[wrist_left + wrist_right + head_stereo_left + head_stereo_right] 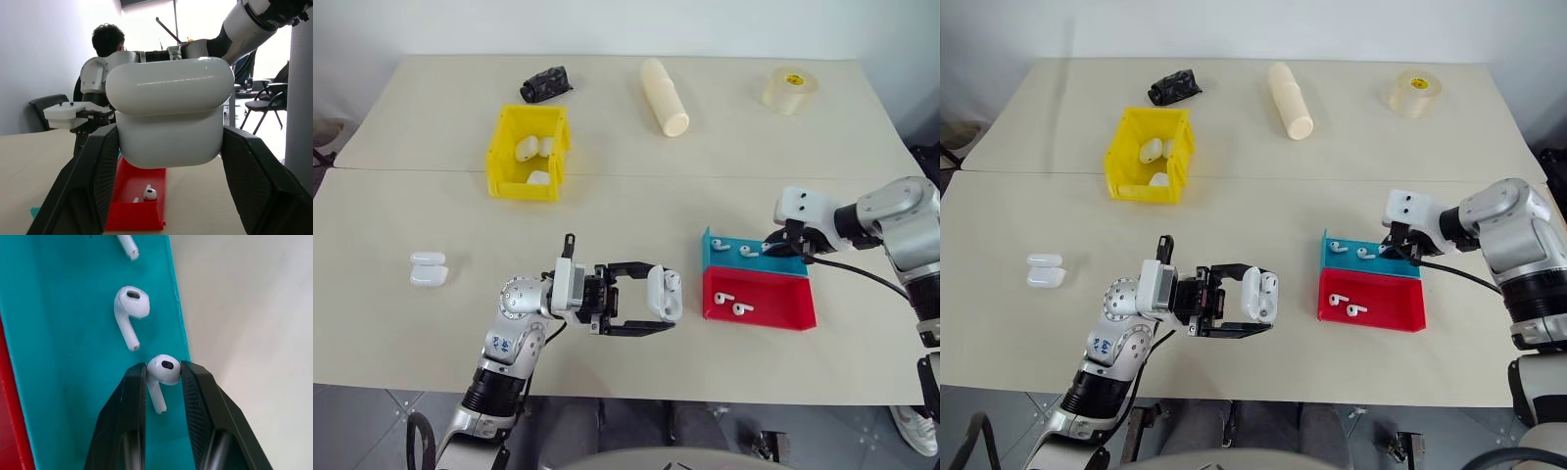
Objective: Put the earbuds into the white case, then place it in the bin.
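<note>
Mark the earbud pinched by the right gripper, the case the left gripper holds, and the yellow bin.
earbud (164, 368), right wrist view, its rounded head
white case (664, 294), left eye view, its body
yellow bin (522, 183), left eye view, near wall

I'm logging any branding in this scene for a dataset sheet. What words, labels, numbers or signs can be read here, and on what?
No text can be read.
Tape roll: a yellow and red core label, too small to read.
Left arm's elbow housing: small blue marks, too blurred to read.
White case, earbuds, yellow bin, trays: no print visible.
</note>
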Motion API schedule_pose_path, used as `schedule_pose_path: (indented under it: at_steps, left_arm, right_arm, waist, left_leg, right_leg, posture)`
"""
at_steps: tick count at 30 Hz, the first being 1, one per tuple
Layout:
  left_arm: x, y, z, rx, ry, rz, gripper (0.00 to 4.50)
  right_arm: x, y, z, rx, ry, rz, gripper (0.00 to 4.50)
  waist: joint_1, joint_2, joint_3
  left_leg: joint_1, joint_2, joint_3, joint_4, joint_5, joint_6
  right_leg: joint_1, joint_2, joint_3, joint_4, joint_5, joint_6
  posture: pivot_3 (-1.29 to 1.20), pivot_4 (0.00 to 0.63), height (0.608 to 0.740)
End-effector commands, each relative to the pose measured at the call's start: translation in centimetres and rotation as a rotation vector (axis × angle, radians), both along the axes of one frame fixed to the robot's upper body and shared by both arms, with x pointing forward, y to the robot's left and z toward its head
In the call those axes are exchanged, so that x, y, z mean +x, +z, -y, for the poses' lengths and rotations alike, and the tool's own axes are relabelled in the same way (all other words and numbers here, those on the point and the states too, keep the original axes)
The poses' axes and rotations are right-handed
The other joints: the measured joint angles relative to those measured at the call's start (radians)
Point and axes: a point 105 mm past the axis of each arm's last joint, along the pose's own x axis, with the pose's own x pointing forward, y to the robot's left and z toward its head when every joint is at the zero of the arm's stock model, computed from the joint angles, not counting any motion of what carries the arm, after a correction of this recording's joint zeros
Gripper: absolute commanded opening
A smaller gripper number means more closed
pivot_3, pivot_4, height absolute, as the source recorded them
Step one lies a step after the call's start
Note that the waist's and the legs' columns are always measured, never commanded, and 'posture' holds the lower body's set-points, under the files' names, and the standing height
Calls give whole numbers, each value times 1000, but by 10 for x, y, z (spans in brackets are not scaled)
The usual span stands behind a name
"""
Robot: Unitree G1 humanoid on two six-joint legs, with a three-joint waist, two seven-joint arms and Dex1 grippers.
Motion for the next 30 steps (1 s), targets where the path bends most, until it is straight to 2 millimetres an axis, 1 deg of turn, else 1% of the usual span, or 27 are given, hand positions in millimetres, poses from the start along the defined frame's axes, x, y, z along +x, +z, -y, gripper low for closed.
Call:
schedule_pose_path:
  at_steps: [1,3,4,5,6,8,11,13,15,17,19,24,27,30]
  left_arm:
    - [3,5,1,-22,-10,12,2800]
    - [8,7,1,-29,-4,5,2800]
    - [13,8,3,-29,8,5,2800]
    - [17,8,4,-27,21,2,2800]
    - [22,9,6,-25,37,-6,2800]
    - [28,11,9,-37,49,-20,2800]
    - [32,16,12,-55,47,-35,2800]
    - [33,17,15,-55,44,-37,2800]
    - [35,18,17,-52,40,-39,2800]
    - [36,19,18,-51,40,-41,2800]
    - [37,20,19,-52,42,-42,2800]
    - [38,24,19,-70,49,-54,2800]
    - [37,26,19,-78,49,-56,2800]
    - [36,28,19,-86,50,-57,2800]
  right_arm:
    - [-20,56,-17,199,94,161,1051]
    - [-37,70,-32,353,152,191,1051]
    - [-43,80,-42,477,167,241,1051]
    - [-50,86,-49,572,172,261,1051]
    - [-61,88,-58,673,186,237,1051]
    - [-79,88,-73,811,220,218,1051]
    - [-98,86,-97,1006,225,151,1051]
    - [-113,82,-114,1109,249,72,1051]
    - [-119,82,-125,1211,241,51,1051]
    - [-119,87,-130,1321,203,55,1051]
    - [-121,85,-134,1362,180,41,1051]
    - [-126,74,-138,1371,143,18,1051]
    - [-125,69,-137,1371,117,20,1051]
    - [-124,59,-133,1346,90,27,1051]
  waist:
    - [1,0,0]
    - [5,0,0]
    - [4,0,0]
    - [4,-1,0]
    - [4,-1,0]
    - [4,-1,0]
    - [1,-1,0]
    - [1,-1,0]
    - [1,-1,0]
    - [0,-1,0]
    - [0,-1,0]
    - [0,-1,0]
    - [-1,-1,0]
    - [-1,-1,0]
  left_leg:
    - [0,0,0,0,0,0]
    - [0,0,-1,-1,0,0]
    - [0,0,-2,-1,0,0]
    - [0,0,-1,0,0,0]
    - [0,0,-2,0,0,0]
    - [0,0,-2,2,0,0]
    - [0,0,-2,1,0,0]
    - [0,0,-2,0,0,0]
    - [0,0,-2,1,0,0]
    - [0,0,-2,0,0,0]
    - [0,0,-2,1,0,0]
    - [0,-1,-3,0,0,0]
    - [0,0,-3,0,0,0]
    - [0,0,-3,0,0,0]
  right_leg:
    - [0,0,0,0,0,0]
    - [0,0,-1,0,0,0]
    - [1,0,-2,-1,0,0]
    - [1,0,-2,-1,0,0]
    - [2,0,-3,0,0,0]
    - [2,0,-3,1,0,0]
    - [2,0,-2,1,0,0]
    - [1,0,-2,1,0,0]
    - [1,0,-2,1,0,0]
    - [1,0,-2,1,0,0]
    - [1,0,-2,1,0,0]
    - [1,0,-2,1,0,0]
    - [1,0,-2,1,0,0]
    - [1,1,-2,1,0,0]
  posture:
    - [0,150,740]
    - [0,150,740]
    - [0,150,740]
    - [0,150,740]
    - [0,150,740]
    - [0,150,740]
    - [0,150,740]
    - [0,150,740]
    - [0,150,740]
    - [0,150,740]
    - [0,150,740]
    - [0,150,740]
    - [0,150,740]
    - [0,150,740]
